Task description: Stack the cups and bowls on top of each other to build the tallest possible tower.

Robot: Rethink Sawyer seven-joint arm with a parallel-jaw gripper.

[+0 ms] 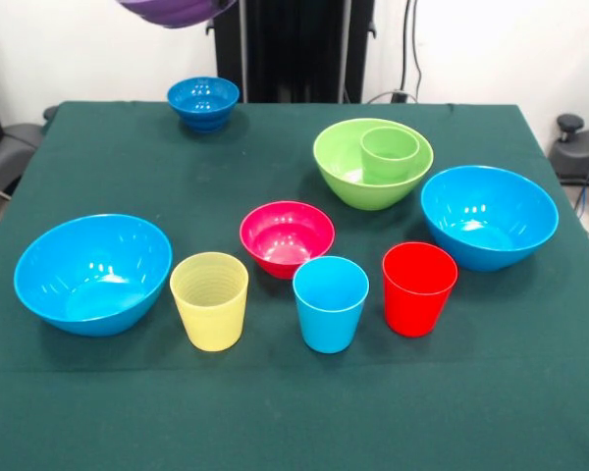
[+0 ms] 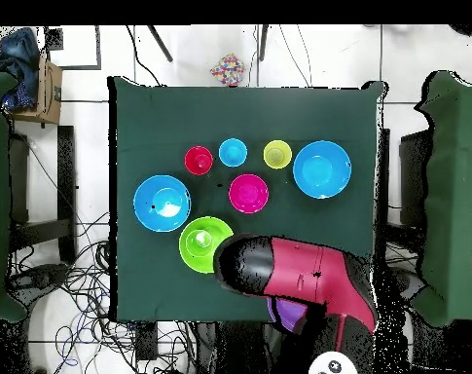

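Note:
A wide purple bowl (image 1: 177,10) hangs in the air at the top edge of the front view, above the table's far left. It also shows under the red and black arm (image 2: 298,273) in the overhead view (image 2: 290,314). The gripper holding it is hidden. The large lime-green bowl (image 1: 373,167) stands at the back, right of centre, with the green cup (image 1: 390,152) upright inside it. The pale yellow cup (image 1: 209,299), light blue cup (image 1: 331,302) and red cup (image 1: 419,287) stand in a near row. The pink-red bowl (image 1: 287,237) sits behind them.
Two large light blue bowls stand on the green cloth, one at the left (image 1: 93,273) and one at the right (image 1: 489,216). The small dark blue bowl (image 1: 203,102) sits at the far edge, below the purple bowl. The black pedestal (image 1: 294,49) stands behind the table.

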